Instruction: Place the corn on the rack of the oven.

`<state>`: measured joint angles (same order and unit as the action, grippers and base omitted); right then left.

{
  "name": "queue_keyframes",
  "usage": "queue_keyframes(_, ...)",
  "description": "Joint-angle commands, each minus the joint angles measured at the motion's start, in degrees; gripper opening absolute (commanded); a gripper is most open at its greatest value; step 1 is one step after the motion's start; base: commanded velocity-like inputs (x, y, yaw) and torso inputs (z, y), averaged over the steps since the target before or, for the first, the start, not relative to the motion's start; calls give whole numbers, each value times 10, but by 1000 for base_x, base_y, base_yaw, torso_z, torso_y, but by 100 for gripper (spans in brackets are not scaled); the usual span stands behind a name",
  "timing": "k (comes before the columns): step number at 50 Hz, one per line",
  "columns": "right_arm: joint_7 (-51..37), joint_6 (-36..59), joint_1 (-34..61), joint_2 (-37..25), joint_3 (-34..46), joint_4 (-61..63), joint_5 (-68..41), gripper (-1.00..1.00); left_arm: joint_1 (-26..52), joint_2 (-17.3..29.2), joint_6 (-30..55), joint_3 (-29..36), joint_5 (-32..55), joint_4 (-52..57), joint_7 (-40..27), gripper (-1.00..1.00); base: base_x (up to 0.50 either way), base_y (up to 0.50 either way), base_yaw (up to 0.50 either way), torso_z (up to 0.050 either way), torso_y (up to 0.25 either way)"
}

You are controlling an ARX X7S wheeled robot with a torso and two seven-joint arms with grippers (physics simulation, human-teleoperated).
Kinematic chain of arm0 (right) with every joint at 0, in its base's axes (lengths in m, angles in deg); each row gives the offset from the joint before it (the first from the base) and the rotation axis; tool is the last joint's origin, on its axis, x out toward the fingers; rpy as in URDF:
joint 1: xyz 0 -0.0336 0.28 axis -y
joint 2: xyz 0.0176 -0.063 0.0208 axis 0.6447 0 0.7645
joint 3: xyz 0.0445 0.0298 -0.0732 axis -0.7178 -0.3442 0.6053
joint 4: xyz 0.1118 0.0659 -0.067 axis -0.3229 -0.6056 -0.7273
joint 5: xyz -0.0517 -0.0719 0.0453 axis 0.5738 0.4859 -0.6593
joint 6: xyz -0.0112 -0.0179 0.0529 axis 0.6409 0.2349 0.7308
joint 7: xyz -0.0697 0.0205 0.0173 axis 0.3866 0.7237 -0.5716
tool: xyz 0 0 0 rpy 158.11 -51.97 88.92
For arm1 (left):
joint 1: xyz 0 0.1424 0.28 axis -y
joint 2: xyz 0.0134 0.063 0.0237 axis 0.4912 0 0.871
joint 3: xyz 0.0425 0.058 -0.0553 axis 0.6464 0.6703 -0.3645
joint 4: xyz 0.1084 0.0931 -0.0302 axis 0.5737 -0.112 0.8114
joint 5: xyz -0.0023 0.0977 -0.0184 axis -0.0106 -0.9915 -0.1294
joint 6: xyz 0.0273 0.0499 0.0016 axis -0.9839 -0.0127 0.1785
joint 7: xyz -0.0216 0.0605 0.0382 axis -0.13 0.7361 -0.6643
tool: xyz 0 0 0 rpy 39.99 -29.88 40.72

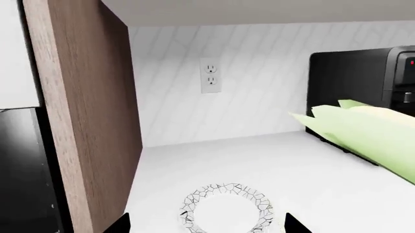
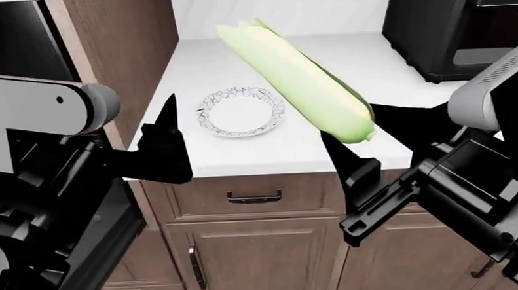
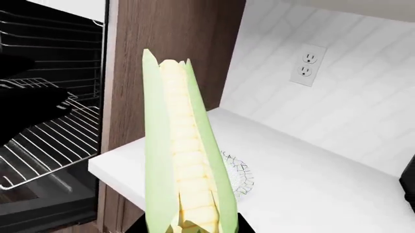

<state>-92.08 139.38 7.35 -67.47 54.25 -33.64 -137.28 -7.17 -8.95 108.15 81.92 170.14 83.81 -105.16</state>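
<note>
The right tool (image 2: 363,137) grips the corn (image 2: 295,78) by its thick end, holding it in the air above the white tabletop (image 2: 343,56), leafy tip slanting away over the plate (image 2: 240,112). The left tool (image 2: 167,139) hangs empty, fingers spread, beside the oven (image 3: 45,121), whose rack (image 3: 45,145) is bare

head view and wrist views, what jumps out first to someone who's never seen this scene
The big pale green corn grabs the eye, held up over the white counter by the right tool, which grips its blunt end while its leafy tip points toward the back wall. Beneath it sits a small crackle-patterned plate, with the left tool empty at the counter's edge. In the right wrist view, the silver rack shows inside the dark oven past the wooden panel.
</note>
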Motion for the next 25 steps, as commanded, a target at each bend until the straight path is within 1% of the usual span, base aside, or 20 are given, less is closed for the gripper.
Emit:
queue_keyframes(1,6,0,5,-2,-6,0,11,-100,5,5,1,2,-7,0,8,100,-352,39,0,0,0)
queue_keyframes(13,13,-6,1,-4,-15,4,17,-100,-1,9,0,-1,-19,1,20,100,-323,33,0,0,0)
queue_keyframes(25,15,-9,2,-7,-17,9,18,-100,0,14,-2,-2,-29,1,28,100,-10,0,0,0,0)
